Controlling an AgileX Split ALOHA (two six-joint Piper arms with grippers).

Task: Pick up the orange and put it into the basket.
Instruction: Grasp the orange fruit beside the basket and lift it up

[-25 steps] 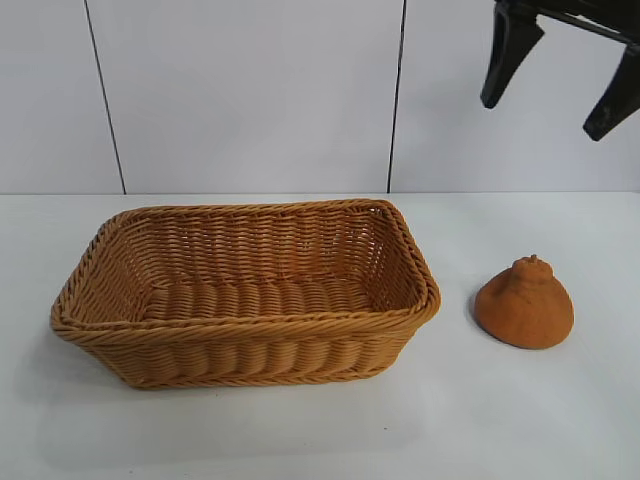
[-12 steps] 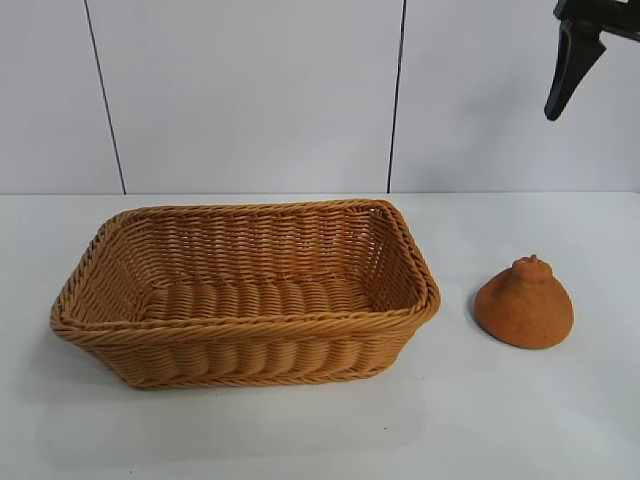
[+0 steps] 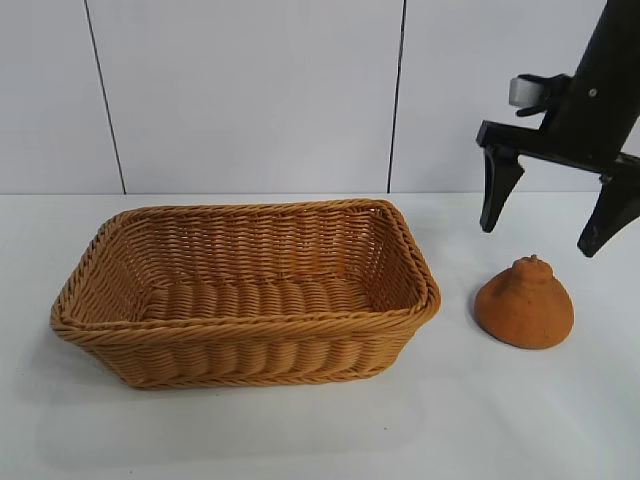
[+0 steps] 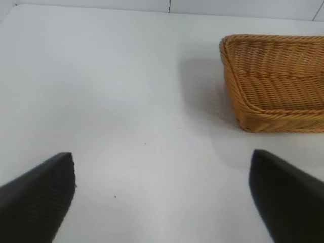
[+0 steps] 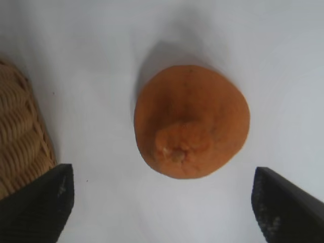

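The right gripper [image 3: 548, 215] has come down from the top corner, its fingers wide apart above the orange [image 3: 524, 303], which sits on the table right of the basket [image 3: 245, 292], so grasping seems next.

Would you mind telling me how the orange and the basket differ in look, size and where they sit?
The orange is a small solid dome with a knobby nub and rough matte skin; the basket is a much larger, open rectangular tub of woven wicker. The orange lies apart from the basket, at its right, directly below the open right claw; nothing hangs above the basket. Both are orange-tan and rest on the white table.
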